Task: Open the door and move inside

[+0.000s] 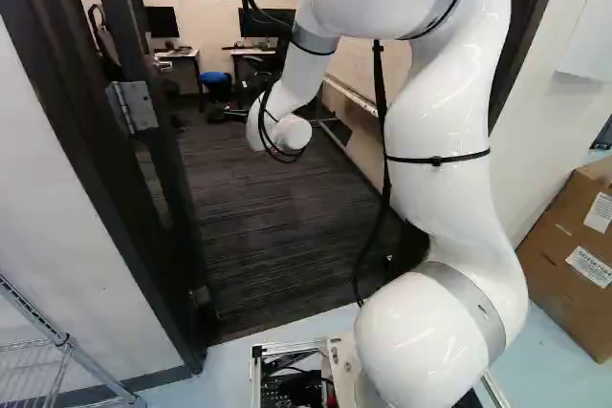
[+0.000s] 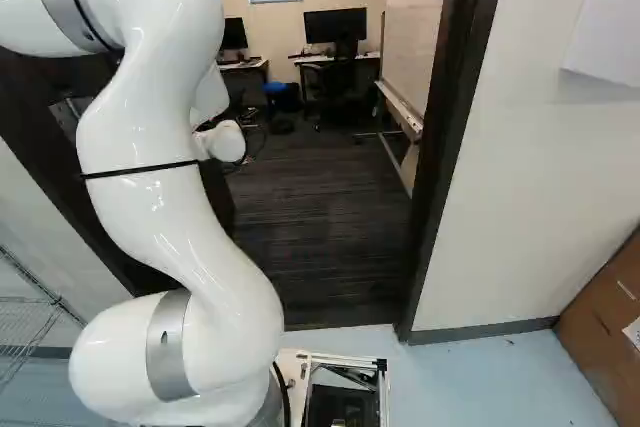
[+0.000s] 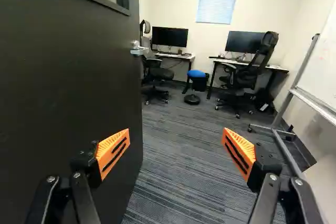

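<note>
You have the wire rack point(image 1: 59, 370) at the left of the left base view, the box point(image 1: 564, 250) at its right, the doorway point(image 2: 447, 147) between. Past it, the door point(image 3: 68, 103) stands left, the whiteboard point(image 3: 323, 69) right. Facing you at the far wall: two desks point(image 3: 188, 56), a monitor point(image 3: 169, 37) on each, stool point(image 3: 196, 73) between (window point(image 3: 218, 2) above).

Glossy white arm point(image 1: 435, 107), bulbous joints point(image 1: 421, 341), grey bands point(image 1: 478, 303); loose black cables point(image 1: 383, 112), thin black ties point(image 1: 436, 160). Black pincer point(image 3: 176, 135): 2 fingers point(image 3: 93, 165), ridged orange pads point(image 3: 109, 144), 2 dark slots point(image 3: 237, 153) in each, silvery screws point(image 3: 76, 174).
</note>
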Robot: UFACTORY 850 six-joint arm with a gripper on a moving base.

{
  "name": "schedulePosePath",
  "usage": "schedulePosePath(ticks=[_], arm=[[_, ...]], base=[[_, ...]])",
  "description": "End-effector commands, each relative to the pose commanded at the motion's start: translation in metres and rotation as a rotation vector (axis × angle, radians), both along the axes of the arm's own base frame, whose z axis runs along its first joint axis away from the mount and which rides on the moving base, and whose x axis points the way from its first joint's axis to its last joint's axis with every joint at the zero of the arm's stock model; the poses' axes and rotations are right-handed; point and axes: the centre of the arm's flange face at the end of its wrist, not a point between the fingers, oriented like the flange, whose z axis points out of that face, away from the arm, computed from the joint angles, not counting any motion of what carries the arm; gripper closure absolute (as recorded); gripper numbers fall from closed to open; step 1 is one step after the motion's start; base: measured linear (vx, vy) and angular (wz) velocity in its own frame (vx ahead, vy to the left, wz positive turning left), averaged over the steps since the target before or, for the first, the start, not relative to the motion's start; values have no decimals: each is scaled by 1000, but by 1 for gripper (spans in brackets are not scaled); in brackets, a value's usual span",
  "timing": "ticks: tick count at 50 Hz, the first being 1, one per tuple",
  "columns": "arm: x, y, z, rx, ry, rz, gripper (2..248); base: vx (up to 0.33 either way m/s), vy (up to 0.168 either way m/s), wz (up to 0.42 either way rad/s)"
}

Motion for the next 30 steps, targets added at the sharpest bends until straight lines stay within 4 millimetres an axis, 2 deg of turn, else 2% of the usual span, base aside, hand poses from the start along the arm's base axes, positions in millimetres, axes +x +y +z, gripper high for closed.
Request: schedulePosePath(ticks=[15, 30], arm=[[-8, -12, 2, -2, 11, -20, 3], [-24, -32, 5, -4, 29, -54, 3]], base=[[0, 0, 0], [0, 0, 0]])
